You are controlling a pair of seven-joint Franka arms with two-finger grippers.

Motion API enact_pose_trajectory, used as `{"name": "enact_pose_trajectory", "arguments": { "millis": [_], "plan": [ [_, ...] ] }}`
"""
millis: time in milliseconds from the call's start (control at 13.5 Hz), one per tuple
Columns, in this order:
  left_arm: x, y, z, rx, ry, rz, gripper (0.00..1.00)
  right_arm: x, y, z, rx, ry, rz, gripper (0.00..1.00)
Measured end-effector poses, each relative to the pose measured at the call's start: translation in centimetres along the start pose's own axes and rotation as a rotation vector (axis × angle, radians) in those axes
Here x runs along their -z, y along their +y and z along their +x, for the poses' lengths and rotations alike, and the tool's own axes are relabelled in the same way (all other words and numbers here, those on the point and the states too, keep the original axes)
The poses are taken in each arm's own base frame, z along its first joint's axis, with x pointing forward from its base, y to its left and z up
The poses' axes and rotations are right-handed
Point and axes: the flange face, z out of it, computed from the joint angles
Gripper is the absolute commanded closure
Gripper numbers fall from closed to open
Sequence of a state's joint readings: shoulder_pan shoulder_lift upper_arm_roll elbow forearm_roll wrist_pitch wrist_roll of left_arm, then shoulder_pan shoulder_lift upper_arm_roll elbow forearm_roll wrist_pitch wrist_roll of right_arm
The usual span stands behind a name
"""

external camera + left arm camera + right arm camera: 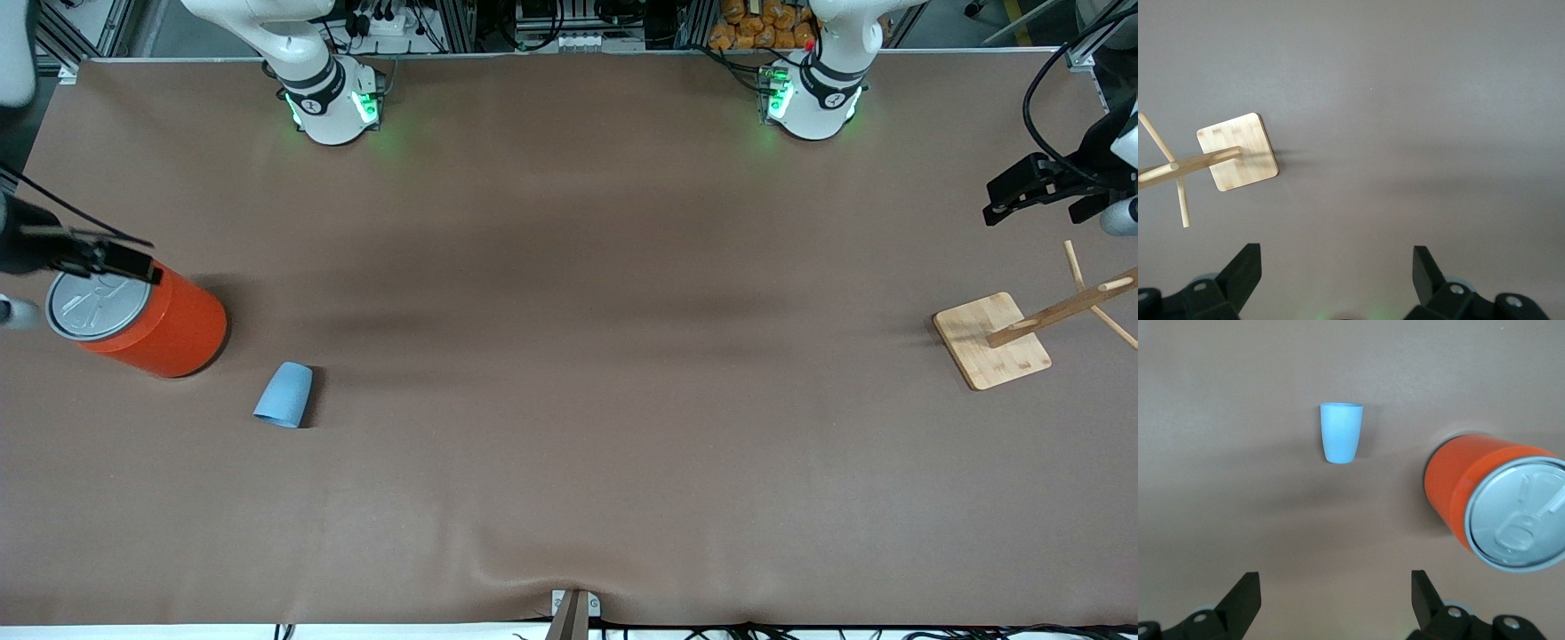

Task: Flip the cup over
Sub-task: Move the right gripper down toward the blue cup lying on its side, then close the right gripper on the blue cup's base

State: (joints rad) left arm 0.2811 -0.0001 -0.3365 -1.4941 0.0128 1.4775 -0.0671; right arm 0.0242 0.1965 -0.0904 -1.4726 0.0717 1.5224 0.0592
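Nearest the camera, we find the cup (pixel 284 395) on the desk (pixel 569 444) beside the orange can (pixel 147 322), untouched. Right hand (pixel 1331 603) hangs over the can, fingers apart. Left hand (pixel 1337 280) waits, fingers apart, near the wooden stand (pixel 993 340). We judge approach pending: descend, grasp.

Your left gripper (pixel 1335 280) hangs in the air over the left arm's end of the table, jaws spread wide and holding nothing. Your right gripper (pixel 1335 600) hangs over the right arm's end, jaws equally wide and empty.
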Motion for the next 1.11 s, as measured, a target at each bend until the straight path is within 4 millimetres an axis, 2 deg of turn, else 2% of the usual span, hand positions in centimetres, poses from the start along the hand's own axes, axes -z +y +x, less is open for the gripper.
{"name": "enact_pose_trajectory", "arguments": {
  "millis": [222, 519, 815, 1111],
  "plan": [
    [-0.4, -0.1, 0.2, 0.001, -0.008, -0.002, 0.0, -4.4, -1.3, 3.1, 0.013, 0.004, -0.005, 0.0],
    [-0.4, -0.1, 0.2, 0.002, -0.008, -0.002, 0.0, -10.4, -4.0, 5.5, 0.043, 0.037, -0.014, 0.0],
    [-0.3, -0.2, 0.2, 0.002, -0.007, -0.002, 0.0, -17.6, -3.6, 6.9, 0.006, -0.05, 0.026, 0.0],
    [-0.1, -0.3, 0.2, 0.006, -0.002, -0.014, 0.0, -23.1, -3.2, 8.6, -0.008, -0.064, 0.016, 0.0]
  ]
}}
